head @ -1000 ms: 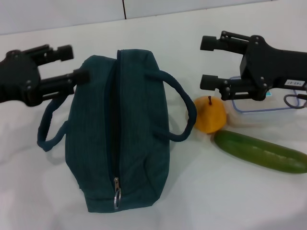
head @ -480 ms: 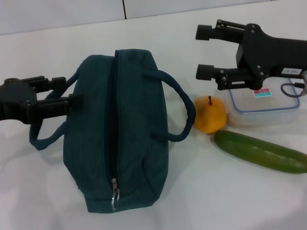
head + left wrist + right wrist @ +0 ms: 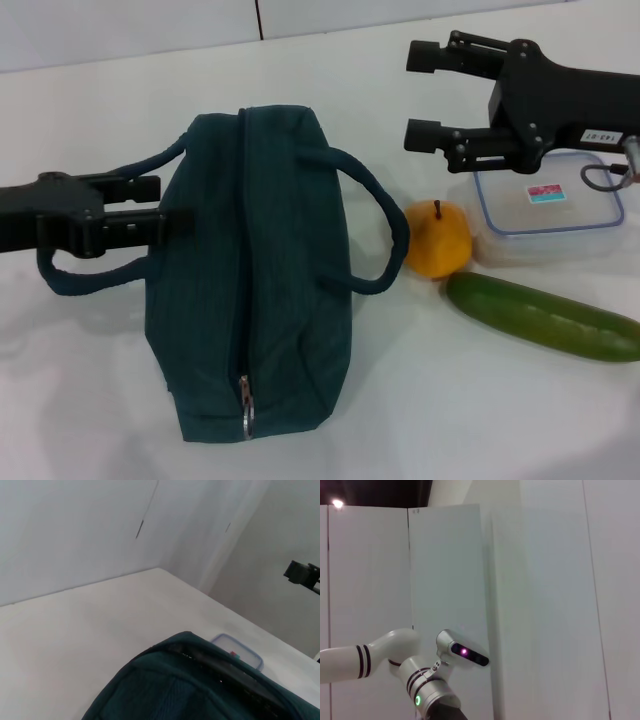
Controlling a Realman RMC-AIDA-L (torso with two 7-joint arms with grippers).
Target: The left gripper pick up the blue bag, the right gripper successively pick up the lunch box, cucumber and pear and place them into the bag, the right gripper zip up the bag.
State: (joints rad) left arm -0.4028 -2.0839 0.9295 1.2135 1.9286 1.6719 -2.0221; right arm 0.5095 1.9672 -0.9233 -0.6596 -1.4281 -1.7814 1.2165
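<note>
Standing unzipped on the counter (image 3: 90, 390), bag (image 3: 255, 280). Left gripper (image 3: 152, 207) reaching in, jaws parted at the bag's left side. Right gripper (image 3: 425, 95) hovering, jaws gaping, over box (image 3: 545, 205); pear (image 3: 437, 240) and cucumber (image 3: 545, 315) waiting below.

The teal bag (image 3: 255, 290) stands upright, zipper open, ring pull at the near end, loop handles splayed to both sides. Right of it sits the pear (image 3: 437, 240), touching the cucumber (image 3: 545, 317); the blue-rimmed clear box (image 3: 545, 208) lies behind them.
</note>
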